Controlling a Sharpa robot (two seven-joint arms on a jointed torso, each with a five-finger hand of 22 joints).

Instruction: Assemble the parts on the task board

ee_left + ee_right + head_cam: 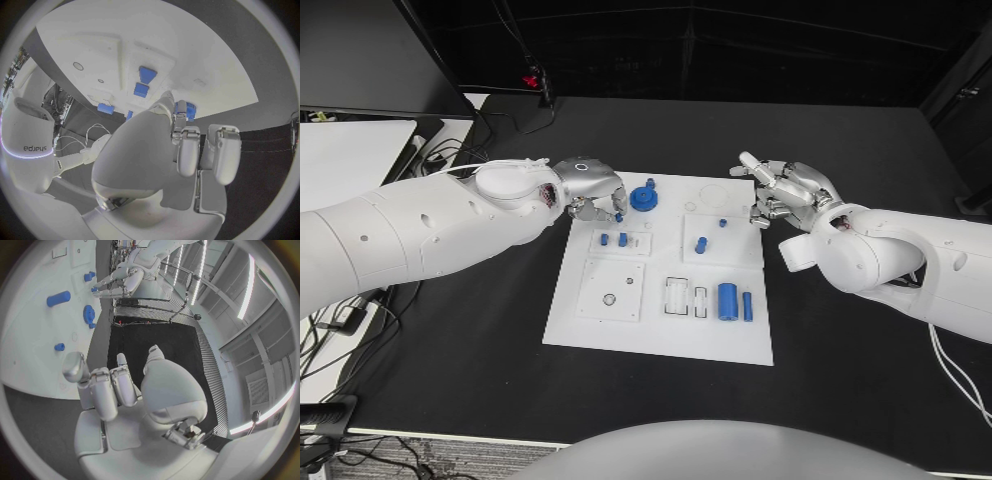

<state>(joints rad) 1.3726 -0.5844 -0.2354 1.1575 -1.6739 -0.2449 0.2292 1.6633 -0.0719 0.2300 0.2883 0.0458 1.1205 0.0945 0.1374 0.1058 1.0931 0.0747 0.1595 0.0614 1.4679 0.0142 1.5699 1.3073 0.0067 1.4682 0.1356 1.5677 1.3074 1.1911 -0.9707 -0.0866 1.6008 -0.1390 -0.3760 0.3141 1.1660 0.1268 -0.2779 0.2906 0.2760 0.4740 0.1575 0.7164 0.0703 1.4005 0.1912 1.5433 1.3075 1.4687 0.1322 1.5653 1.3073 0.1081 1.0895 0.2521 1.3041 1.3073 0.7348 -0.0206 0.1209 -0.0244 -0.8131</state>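
The white task board (661,330) lies in the middle of the black table. My left hand (591,190) hovers over its far left corner, and its fingertips pinch a small blue part (185,109). Right beside that hand a blue gear (643,197) stands on the board. Two small blue pegs (613,239) sit below it, and a blue cylinder (727,301) lies with a slimmer pin (747,306) toward the near right. My right hand (786,195) hangs at the board's far right edge, fingers apart and holding nothing. Its own view shows the gear (87,315) and some small blue parts.
Two more small blue parts (702,243) (721,222) sit in the board's middle right. A white square block (612,290) rests at the board's near left. Cables (437,150) and a white surface (351,150) lie off the table's far left.
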